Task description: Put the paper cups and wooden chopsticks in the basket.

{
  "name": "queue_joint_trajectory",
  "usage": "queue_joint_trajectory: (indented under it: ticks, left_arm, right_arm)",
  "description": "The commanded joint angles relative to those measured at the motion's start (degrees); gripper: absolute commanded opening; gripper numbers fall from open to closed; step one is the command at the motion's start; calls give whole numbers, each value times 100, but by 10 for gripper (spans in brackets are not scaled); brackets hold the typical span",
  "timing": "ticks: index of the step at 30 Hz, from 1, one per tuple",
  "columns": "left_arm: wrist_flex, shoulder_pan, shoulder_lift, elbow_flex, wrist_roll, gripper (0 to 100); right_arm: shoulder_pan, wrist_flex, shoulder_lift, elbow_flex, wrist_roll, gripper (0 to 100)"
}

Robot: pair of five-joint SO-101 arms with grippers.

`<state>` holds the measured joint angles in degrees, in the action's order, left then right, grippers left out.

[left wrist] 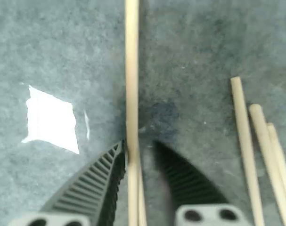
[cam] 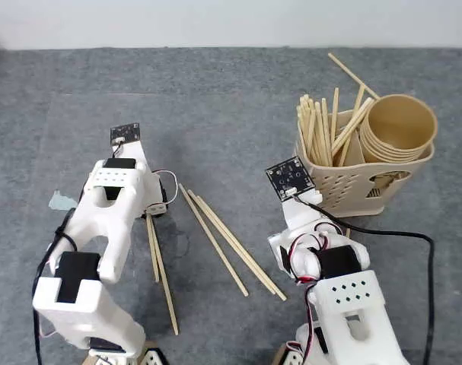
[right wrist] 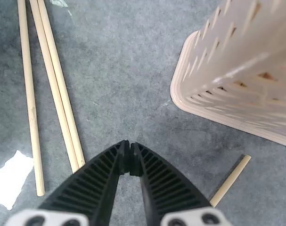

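Looking down on a grey, felt-like desk. Carrying a basket upright at 2 o'clock. Bearing three wooden chopsticks at the centre, lying close together and slanting from 11 toward 5 o'clock. Holding a pair of chopsticks at 7 o'clock, lying nearly touching, plus a pale scrap lying flat at 9 o'clock, well apart from the basket.

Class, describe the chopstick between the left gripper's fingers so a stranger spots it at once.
Find the left arm on the grey table. The chopstick lies under its front end, between the fingers of the open left gripper, apart from the three chopsticks mid-table.
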<state>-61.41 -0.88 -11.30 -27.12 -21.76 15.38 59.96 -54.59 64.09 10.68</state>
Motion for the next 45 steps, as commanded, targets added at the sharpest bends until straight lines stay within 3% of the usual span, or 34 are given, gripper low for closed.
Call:
queue_joint_trajectory:
  ticks: [1,4,10,18,25,33,45]
  left_arm:
    - [-26,44,26,-31,-53,224]
    - [-70,44,9,-31,-53,189]
    - [-484,44,-589,462,-26,8]
    - [-1371,44,-1618,1587,-44,11]
    - [-1538,44,-1635,1833,-44,11]
    - [-2497,44,-1635,2686,-18,11]
    - [-3165,26,-1635,3415,-9,11]
  right_arm:
    - [4,-48,-101,-35,-53,9]
    - [4,-48,-101,-35,-53,9]
    - [4,-48,-101,-35,-53,9]
    - [-13,-48,-101,-35,-53,9]
    - [-22,-48,-101,-35,-44,9]
    - [-22,-57,-101,-35,-26,9]
    - [-22,-66,-101,-35,-18,9]
